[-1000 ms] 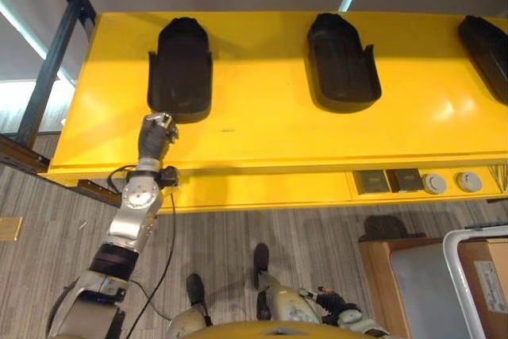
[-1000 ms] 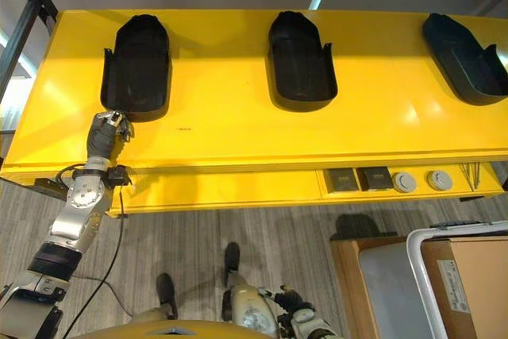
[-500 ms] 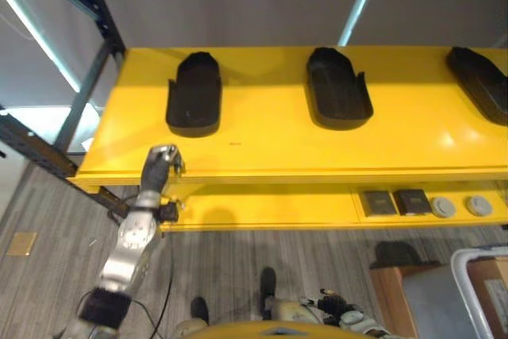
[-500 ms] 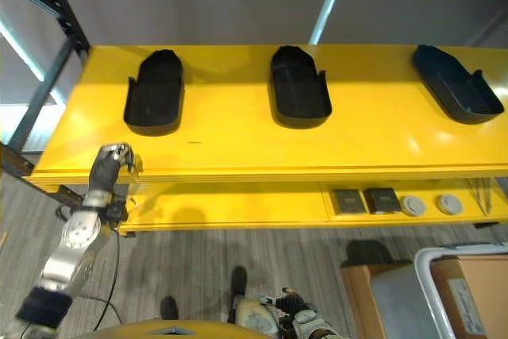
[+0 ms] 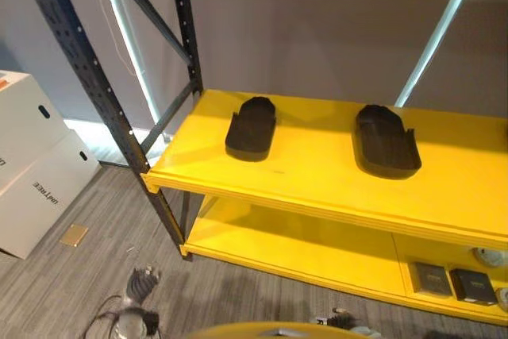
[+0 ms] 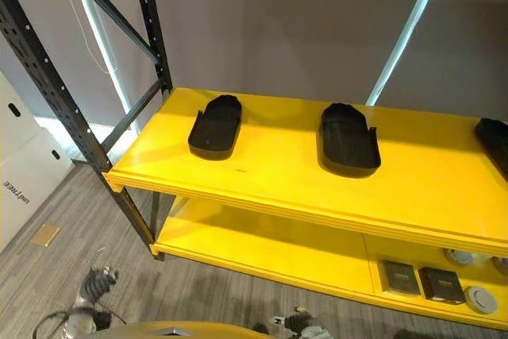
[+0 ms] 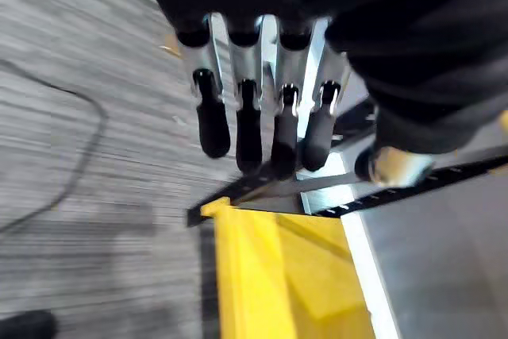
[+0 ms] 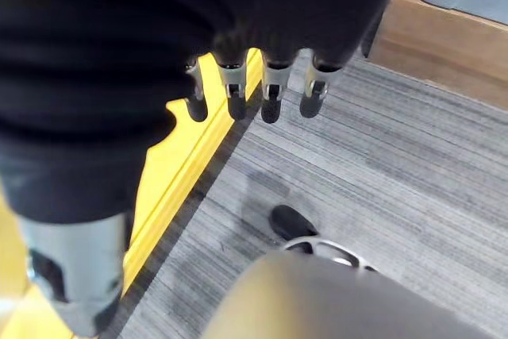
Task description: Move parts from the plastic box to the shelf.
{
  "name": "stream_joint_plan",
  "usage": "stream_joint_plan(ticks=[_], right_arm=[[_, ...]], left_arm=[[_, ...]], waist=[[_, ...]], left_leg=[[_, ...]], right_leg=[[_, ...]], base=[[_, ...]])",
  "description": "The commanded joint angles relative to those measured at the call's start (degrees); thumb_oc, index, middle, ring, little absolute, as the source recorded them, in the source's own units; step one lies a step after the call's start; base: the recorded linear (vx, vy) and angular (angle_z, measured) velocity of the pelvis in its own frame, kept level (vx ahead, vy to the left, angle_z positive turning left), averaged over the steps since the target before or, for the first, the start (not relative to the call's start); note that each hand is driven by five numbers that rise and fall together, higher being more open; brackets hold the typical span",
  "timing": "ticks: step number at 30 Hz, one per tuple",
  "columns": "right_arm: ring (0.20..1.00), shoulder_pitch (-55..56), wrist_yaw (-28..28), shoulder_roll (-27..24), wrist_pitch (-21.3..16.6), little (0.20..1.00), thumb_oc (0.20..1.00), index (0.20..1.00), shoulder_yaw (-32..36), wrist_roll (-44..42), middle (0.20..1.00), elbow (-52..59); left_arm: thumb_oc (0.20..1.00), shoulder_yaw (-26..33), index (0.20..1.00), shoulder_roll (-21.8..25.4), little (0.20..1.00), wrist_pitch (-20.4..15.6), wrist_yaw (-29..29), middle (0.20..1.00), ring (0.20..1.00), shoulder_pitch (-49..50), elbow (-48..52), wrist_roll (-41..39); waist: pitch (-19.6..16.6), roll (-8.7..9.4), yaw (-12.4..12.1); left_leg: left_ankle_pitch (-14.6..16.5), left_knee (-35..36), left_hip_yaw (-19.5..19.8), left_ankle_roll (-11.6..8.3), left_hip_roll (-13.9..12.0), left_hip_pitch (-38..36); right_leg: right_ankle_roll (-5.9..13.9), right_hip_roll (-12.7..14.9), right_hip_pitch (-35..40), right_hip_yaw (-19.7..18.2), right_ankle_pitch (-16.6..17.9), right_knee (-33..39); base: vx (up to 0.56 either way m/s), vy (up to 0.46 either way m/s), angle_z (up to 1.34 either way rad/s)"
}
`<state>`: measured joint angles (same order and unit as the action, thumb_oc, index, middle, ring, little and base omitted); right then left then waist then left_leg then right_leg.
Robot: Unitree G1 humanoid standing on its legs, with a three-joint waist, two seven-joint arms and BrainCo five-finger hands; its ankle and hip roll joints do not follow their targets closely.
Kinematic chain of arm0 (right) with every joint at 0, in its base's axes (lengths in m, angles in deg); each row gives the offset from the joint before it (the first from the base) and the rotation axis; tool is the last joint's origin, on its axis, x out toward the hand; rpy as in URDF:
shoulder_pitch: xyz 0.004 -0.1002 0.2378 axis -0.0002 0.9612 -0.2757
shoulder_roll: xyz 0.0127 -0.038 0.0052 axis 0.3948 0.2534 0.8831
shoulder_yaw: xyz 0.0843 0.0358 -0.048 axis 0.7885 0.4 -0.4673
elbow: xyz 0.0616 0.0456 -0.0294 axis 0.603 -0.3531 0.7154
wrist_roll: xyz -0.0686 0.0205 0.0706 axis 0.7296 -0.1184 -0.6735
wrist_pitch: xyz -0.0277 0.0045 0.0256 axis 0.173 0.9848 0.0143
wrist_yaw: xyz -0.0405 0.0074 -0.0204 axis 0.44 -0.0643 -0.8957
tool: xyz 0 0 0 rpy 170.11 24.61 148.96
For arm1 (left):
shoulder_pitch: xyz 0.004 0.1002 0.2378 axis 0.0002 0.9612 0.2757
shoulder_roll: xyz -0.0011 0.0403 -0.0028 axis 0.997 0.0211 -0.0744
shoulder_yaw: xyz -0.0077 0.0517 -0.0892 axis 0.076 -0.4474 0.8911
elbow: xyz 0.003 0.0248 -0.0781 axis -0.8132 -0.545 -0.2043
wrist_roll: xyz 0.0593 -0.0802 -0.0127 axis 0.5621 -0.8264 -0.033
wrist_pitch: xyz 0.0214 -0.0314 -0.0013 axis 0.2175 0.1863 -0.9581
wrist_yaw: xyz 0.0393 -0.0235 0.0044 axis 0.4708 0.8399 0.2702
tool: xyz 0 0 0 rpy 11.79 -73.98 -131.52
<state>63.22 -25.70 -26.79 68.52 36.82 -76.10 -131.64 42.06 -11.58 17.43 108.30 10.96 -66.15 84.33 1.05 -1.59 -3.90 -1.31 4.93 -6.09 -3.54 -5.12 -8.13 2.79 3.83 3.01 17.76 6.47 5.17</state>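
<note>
Both hands hanging empty below the shelf [image 6: 262, 184].
Left hand [image 7: 254, 121] and right hand [image 8: 254, 89] dangling with relaxed fingers; three black parts [image 6: 215, 126] sitting on it.

Three parts [image 6: 214, 127] [image 6: 348, 139] side by side on the shelf [image 6: 262, 172], boxes [image 5: 36, 164] to its left

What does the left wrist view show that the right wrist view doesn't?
Left wrist view: the left robot hand, fingers relaxed and holding nothing, and past it the shelf's dark perforated frame.
Right wrist view: the right robot hand, also holding nothing, and a wooden surface beyond it.
Both: the yellow shelf and the grey floor.
</note>
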Motion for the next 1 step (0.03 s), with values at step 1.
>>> stream_joint_plan(ticks=[1], right_arm=[[1.0, -3.1, -1.2, 2.7, -0.6, 1.0, 1.0, 1.0, -1.3, 0.0, 1.0, -3.0]], left_arm=[[1.0, 2.3, 1.0, 0.6, 1.0, -0.7, -0.4, 1.0, 1.0, -5.4, 0.5, -2.5]], waist=[[2.4, 2.52, 0.4]], left_leg=[[3.9, 0.1, 4.7, -0.05, -1.2, 0.7]], right_leg=[[4.74, 4.6, 6.2, 0.1, -8.9, -0.2]], base=[[-0.01, 0.038, 0.02]])
